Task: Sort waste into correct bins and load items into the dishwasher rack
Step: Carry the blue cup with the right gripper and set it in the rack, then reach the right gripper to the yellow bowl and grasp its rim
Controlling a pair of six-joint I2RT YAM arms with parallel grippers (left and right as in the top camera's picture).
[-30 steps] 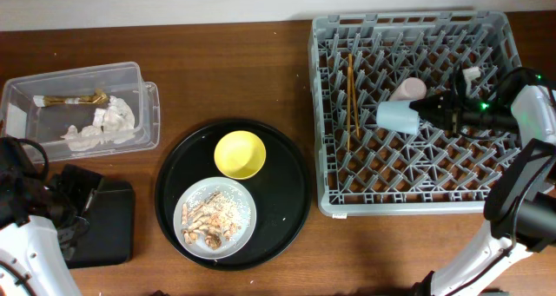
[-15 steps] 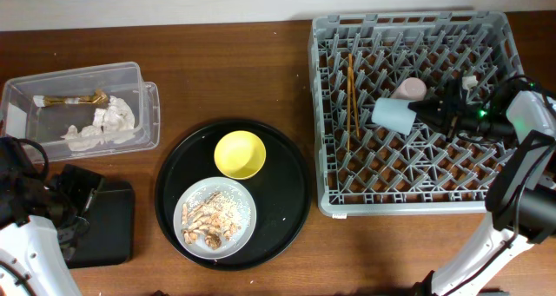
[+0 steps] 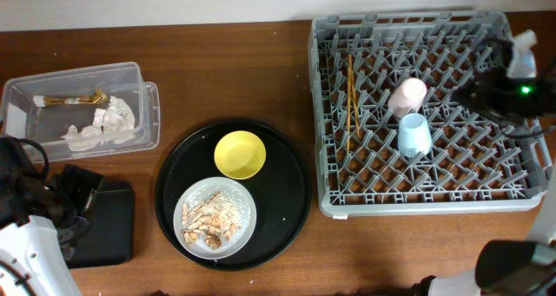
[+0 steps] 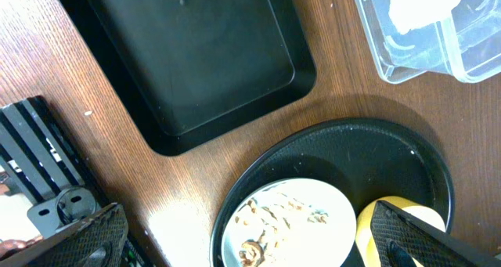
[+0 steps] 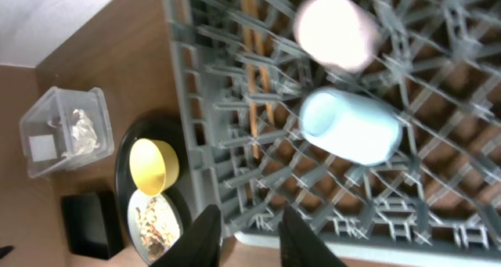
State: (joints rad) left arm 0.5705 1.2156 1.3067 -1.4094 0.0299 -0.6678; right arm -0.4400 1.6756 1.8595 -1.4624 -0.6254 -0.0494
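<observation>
**Wooden counter [image 3: 243, 79]: dishwasher rack [image 3: 417, 202] part-loaded**

In the grey rack we see the light-blue cup [image 3: 413, 134] lying just beside the pink cup [image 3: 407, 96], with the chopsticks [image 3: 352, 92] to their left. Our right pincer [image 5: 249, 220] hangs over the rack, fingers apart and empty. Our left pincer [image 4: 246, 212] is spread wide too, near the shallow black tray [image 4: 211, 55]. The yellow bowl [image 3: 240, 154] and the plate [image 3: 180, 216] of food scraps [image 3: 208, 220] sit on the round black tray [image 3: 287, 200].

On the bench [image 3: 234, 79], the dishwasher rack [image 3: 408, 206] sits at 2 o'clock, the round tray [image 3: 282, 192] at 6, the tub [image 3: 148, 114] at 10 and the shallow tray [image 3: 109, 226] at 8. In the round tray, the bowl [image 3: 240, 154] lies at 12 and the plate [image 3: 245, 218], bearing food scraps [image 3: 207, 220], at 7. Napkins [image 3: 104, 127] and a wrapper [image 3: 69, 99] lie in the tub. In the rack, chopsticks [image 3: 353, 96] lie at 9 o'clock of two cups, with the far cup [image 3: 407, 95] at 12 of the near cup [image 3: 413, 135].
</observation>
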